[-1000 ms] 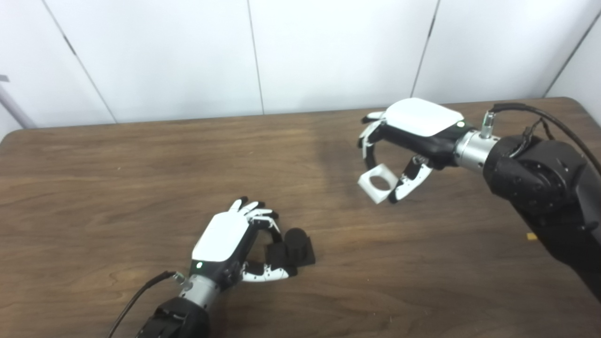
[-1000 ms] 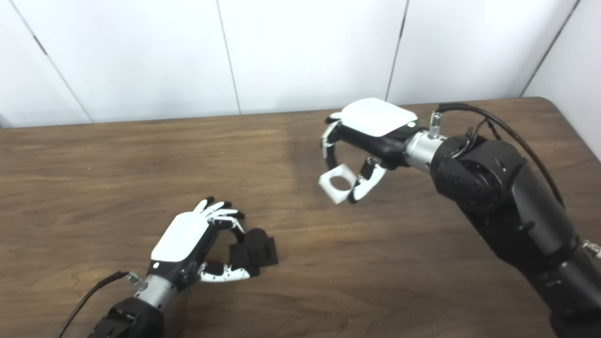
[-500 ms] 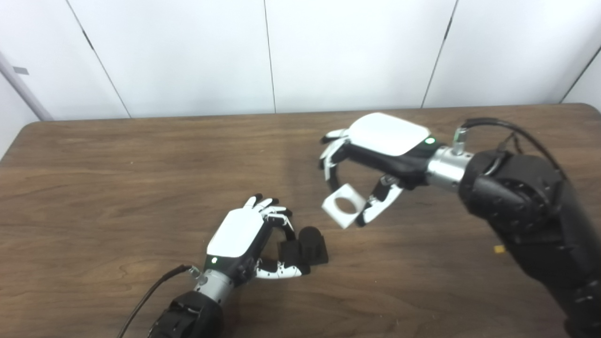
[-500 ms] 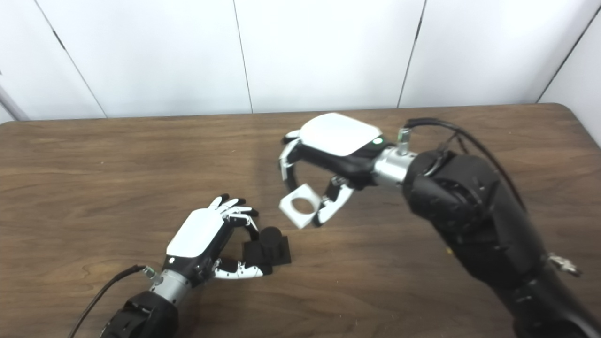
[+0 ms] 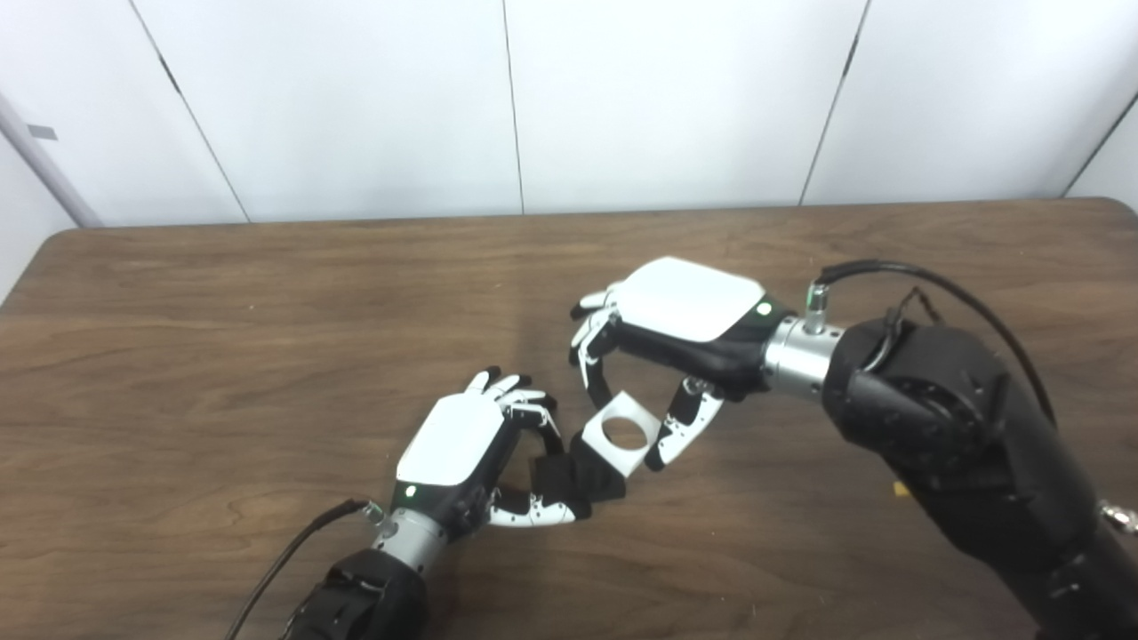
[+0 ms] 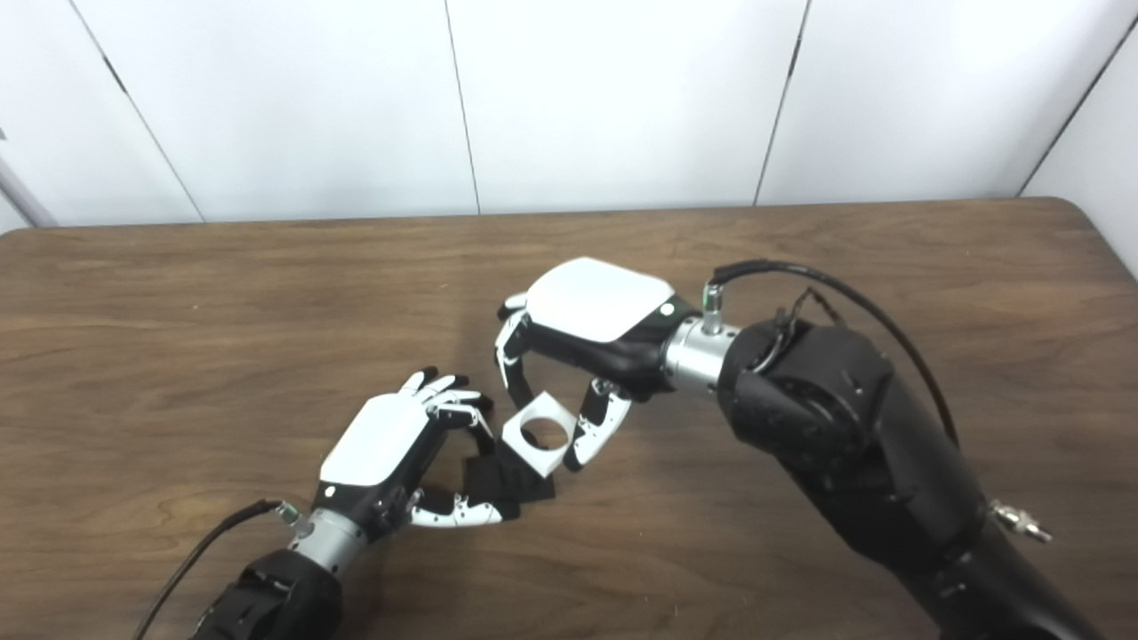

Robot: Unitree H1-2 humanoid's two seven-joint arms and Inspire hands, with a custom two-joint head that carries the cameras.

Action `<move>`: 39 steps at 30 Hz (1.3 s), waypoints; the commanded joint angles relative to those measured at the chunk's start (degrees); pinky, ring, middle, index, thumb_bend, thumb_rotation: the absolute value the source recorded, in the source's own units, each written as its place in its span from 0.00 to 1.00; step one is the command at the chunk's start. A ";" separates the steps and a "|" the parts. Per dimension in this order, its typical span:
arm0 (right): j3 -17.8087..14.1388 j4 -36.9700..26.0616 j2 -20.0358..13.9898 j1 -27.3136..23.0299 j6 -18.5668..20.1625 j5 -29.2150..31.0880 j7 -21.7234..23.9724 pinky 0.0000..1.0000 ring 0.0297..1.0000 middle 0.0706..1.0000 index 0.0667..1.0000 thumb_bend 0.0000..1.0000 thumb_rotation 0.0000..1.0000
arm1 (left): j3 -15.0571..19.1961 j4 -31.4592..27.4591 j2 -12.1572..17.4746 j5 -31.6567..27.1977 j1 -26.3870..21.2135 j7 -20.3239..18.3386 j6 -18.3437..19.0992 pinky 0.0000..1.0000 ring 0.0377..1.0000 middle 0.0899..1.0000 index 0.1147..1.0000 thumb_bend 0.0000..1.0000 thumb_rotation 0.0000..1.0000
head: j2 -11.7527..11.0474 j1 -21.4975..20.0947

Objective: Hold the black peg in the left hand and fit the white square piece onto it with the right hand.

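The left hand [image 5: 462, 444] grips the matte black plastic peg [image 5: 578, 471], a round stub on a blocky square base, and braces it low on the brown wood-grain table [image 5: 222, 338], probably so the stub faces up and stays put. The right hand [image 5: 667, 329] pinches the smooth white square piece [image 5: 622, 433], flat and pierced by a round hole, between fingers and thumb by its edges, leaving the hole clear. The piece hangs tilted just over the peg, overlapping it; whether they touch I cannot tell. It seems not yet seated.
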 commanded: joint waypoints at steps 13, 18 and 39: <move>-1.02 1.35 1.53 -0.93 -3.02 -1.95 -1.88 0.90 0.90 0.74 0.45 0.52 0.13 | -1.70 1.66 0.02 1.25 0.30 -2.52 0.38 1.00 0.91 0.78 0.42 0.52 0.06 | 0.23 -0.19; -1.34 1.39 1.56 -1.26 -3.29 -1.74 -1.72 0.91 0.91 0.74 0.45 0.52 0.13 | -1.76 1.49 0.08 1.17 0.26 -2.66 0.47 1.00 0.91 0.78 0.42 0.52 0.06 | 0.23 -0.19; -1.44 2.85 2.87 -0.91 -4.88 -2.60 -2.11 0.88 0.90 0.73 0.45 0.52 0.13 | -2.32 1.92 -0.49 1.45 0.23 -2.06 0.35 1.00 0.91 0.77 0.42 0.52 0.06 | 0.43 -0.46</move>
